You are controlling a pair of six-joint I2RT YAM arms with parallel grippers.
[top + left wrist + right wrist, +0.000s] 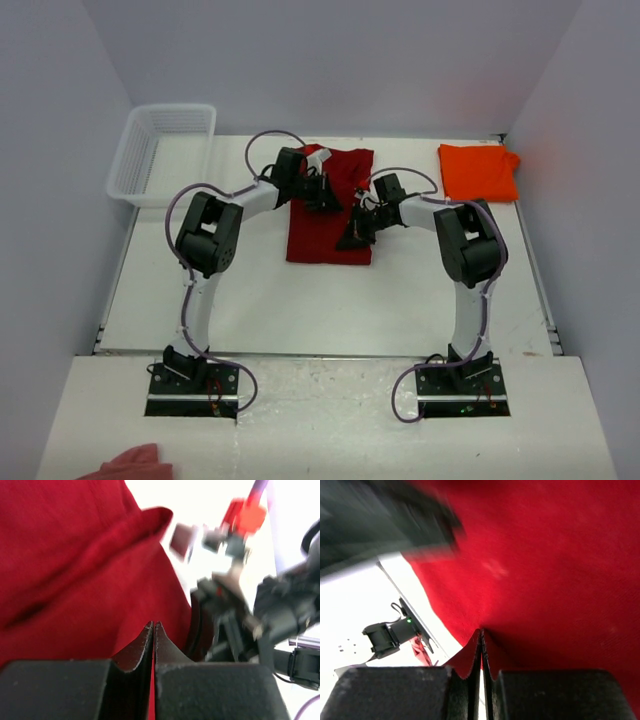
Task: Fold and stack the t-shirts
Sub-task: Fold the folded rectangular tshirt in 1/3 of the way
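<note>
The dark red t-shirt [322, 228] lies spread in the middle of the table. My left gripper [326, 196] is down on its upper part, fingers shut, with red cloth [75, 580] filling the wrist view and a red sliver showing between the fingertips [153, 626]. At the shirt's right edge my right gripper [356, 232] is shut on it. The fabric [545, 565] puckers into its fingertips [481, 631], and a fold stands raised there. The orange t-shirt [479, 171] rests as a folded rectangle at the back right, apart from both grippers.
A white mesh basket [160, 150] stands at the back left corner. A pale pink cloth scrap [135, 462] lies on the near ledge, left of the arm bases. Walls close in the table on three sides.
</note>
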